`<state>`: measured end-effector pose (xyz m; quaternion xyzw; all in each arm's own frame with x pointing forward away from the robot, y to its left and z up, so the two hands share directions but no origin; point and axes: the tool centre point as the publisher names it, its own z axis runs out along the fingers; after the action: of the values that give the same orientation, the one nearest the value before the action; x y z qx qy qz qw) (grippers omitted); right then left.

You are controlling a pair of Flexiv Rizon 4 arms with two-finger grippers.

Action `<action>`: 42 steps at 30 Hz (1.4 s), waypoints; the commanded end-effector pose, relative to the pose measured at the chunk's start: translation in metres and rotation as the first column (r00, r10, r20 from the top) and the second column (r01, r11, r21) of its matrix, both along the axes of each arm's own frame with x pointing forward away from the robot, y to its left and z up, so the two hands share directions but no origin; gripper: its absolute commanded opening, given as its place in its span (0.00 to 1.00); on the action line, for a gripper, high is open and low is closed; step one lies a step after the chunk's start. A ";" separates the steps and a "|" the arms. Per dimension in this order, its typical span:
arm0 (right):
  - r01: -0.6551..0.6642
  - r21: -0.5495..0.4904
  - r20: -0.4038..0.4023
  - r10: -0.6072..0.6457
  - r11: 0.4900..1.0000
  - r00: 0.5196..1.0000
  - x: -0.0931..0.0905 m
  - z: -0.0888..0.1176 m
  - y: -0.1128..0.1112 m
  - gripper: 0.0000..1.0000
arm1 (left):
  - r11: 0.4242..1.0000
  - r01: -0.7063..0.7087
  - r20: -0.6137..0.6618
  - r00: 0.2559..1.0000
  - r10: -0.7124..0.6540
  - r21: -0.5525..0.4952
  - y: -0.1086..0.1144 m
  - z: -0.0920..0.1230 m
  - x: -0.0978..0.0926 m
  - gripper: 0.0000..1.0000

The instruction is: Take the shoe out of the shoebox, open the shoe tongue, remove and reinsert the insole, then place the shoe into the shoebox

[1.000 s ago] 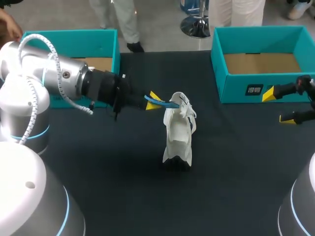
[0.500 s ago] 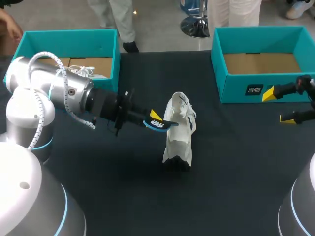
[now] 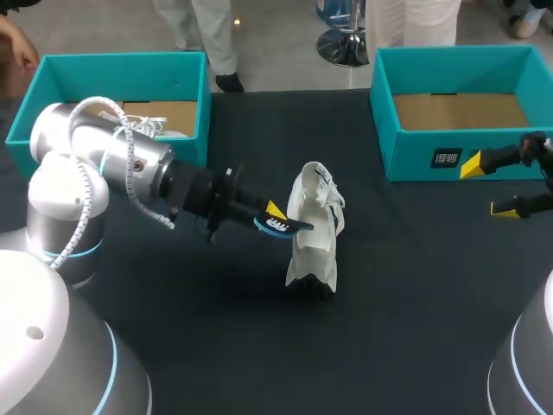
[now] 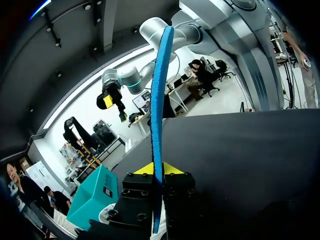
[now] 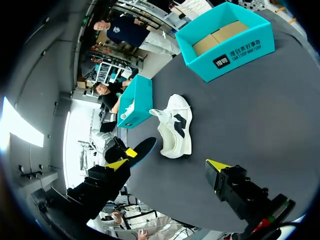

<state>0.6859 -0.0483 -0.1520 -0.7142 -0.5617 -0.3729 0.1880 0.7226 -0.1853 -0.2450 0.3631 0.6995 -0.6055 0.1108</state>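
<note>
Pinching a flat blue foam insole [image 3: 282, 226], the left gripper [image 3: 276, 217] is seen at 9 o'clock of the white fabric shoe [image 3: 313, 229], unboxed mid-table | right gripper [image 3: 489, 187] spread at 3 o'clock | reinsertion and boxing judged outstanding.

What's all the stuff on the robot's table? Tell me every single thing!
Table: one, black, under everything.
Boxes: two, teal, open, at the table's far side, one on the left and one on the right.
White thing: one, inside the left box, too hidden to tell what it is.
Shoe: one, white, standing on its sole in the middle of the table.
Insole: one, blue, held out of the shoe, its end close to the shoe.
Left gripper: yellow tips, shut on the insole.
Right gripper: yellow tips, open, by the right box.
</note>
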 end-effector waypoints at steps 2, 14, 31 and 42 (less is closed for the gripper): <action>0.003 -0.003 0.000 -0.003 1.000 1.000 -0.002 0.000 0.000 1.00 | 1.000 -0.001 0.002 1.000 0.001 0.000 0.000 -0.001 0.000 0.00; 0.003 -0.003 0.000 -0.003 1.000 1.000 -0.002 0.000 0.000 1.00 | 1.000 0.009 0.003 1.000 -0.009 -0.010 -0.007 -0.010 0.001 0.00; 0.003 -0.003 0.000 -0.003 1.000 1.000 -0.002 0.000 0.000 1.00 | 1.000 -0.005 -0.011 1.000 0.005 -0.005 -0.010 -0.031 0.014 0.00; 0.003 -0.003 0.000 -0.003 1.000 1.000 -0.002 0.000 0.000 1.00 | 1.000 -0.013 -0.015 1.000 0.013 0.016 -0.013 -0.039 0.017 0.00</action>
<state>0.6861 -0.0483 -0.1519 -0.7143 -0.5617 -0.3727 0.1881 0.7378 -0.1962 -0.2822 0.3547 0.7067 -0.6027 0.1070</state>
